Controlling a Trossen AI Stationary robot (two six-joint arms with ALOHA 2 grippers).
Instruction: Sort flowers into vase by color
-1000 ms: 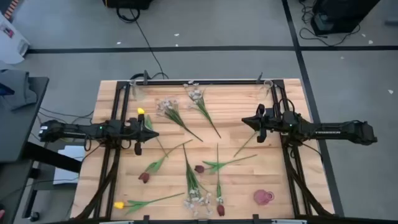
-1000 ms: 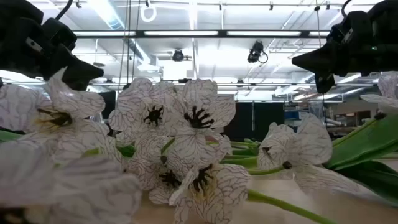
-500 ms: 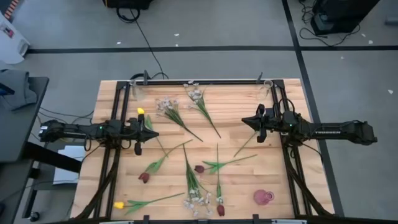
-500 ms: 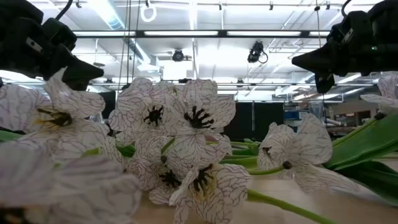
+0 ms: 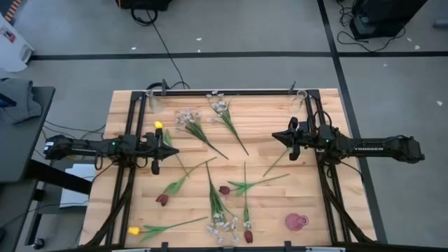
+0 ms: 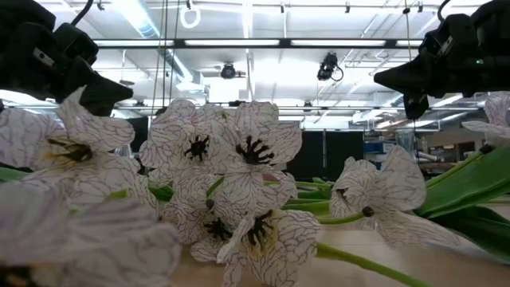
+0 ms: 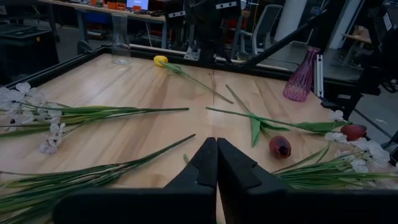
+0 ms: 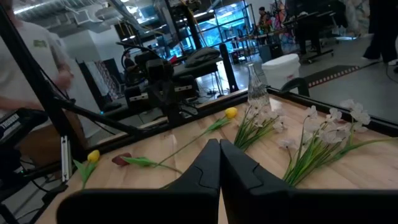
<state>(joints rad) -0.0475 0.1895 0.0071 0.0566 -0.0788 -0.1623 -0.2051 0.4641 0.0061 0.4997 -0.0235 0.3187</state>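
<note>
Long green-stemmed flowers lie scattered flat on the wooden table. There are yellow tulips, dark red tulips, and whitish sprays. A pink vase stands near the front right. Two clear vases stand at the far corners. My left gripper hovers shut above the table's left side, and my right gripper hovers shut above its right side. Both point toward the middle and hold nothing.
Black frame rails run along the table's left and right sides under the arms. Whitish blossoms fill the low view close to the camera. A person in a white shirt stands beyond the table's left side.
</note>
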